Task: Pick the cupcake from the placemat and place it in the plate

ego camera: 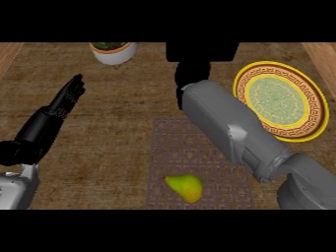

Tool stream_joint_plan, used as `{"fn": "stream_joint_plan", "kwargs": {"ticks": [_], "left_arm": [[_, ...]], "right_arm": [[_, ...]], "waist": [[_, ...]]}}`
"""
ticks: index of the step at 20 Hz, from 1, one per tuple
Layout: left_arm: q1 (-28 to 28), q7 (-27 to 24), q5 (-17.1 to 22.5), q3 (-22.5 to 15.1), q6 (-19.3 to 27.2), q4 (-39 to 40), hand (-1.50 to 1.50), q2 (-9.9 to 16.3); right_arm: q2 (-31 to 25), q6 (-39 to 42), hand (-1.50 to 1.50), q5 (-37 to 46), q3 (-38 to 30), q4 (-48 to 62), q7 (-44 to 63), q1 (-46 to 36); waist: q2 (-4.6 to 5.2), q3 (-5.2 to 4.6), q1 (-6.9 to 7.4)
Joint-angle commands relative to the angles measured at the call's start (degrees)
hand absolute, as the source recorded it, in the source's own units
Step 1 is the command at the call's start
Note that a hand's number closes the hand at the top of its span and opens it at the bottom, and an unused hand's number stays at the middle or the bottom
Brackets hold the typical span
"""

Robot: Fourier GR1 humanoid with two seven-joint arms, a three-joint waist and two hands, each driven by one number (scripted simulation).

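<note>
Home kitchen or dining spot: wooden counter (pixel 127 123), ornate plate (pixel 280 101), woven placemat (pixel 199 162), potted plant (pixel 113 51).

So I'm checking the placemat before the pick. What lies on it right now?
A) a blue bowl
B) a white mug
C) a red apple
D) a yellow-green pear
D: a yellow-green pear lies near the front edge of the placemat; no cupcake shows.

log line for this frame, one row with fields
left hand open, resting at left | right hand far side of counter, fingers unclear | pear on placemat | plate no cupcake visible
</note>
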Motion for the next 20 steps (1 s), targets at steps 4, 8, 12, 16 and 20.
{"fn": "stream_joint_plan", "kwargs": {"ticks": [4, 8, 12, 16, 20], "left_arm": [[-2.6, -0.3, -1.0, -1.7, -0.1, 0.9, 0.00, -1.9], [-0.5, -2.3, -2.0, -1.0, 0.4, 0.6, 0.00, -1.4], [1.3, -2.3, -1.9, -0.1, 0.4, 0.0, 0.00, -0.7], [1.3, -2.0, -2.2, -1.3, 1.3, -0.3, 0.00, -2.9], [1.3, -0.6, -2.6, -0.7, 0.9, -0.9, 0.00, -1.6]], "right_arm": [[1.2, -17.0, 1.50, 4.5, 3.6, -11.3, 26.5, -3.5], [1.2, -18.4, 1.50, 8.7, 5.3, -10.5, 34.2, -6.4], [1.2, -18.2, 1.50, 12.0, 4.9, -8.3, 36.0, -8.8], [1.2, -18.9, 1.50, 15.5, 6.1, -8.2, 37.8, -6.5], [0.0, -22.4, 1.50, 16.7, 3.5, -5.9, 36.0, -4.5]], "waist": [[1.06, -0.12, 2.02], [1.08, -0.12, 1.63], [0.97, -0.07, 0.70], [0.89, -0.04, -0.69], [1.15, 0.01, -0.69]]}}
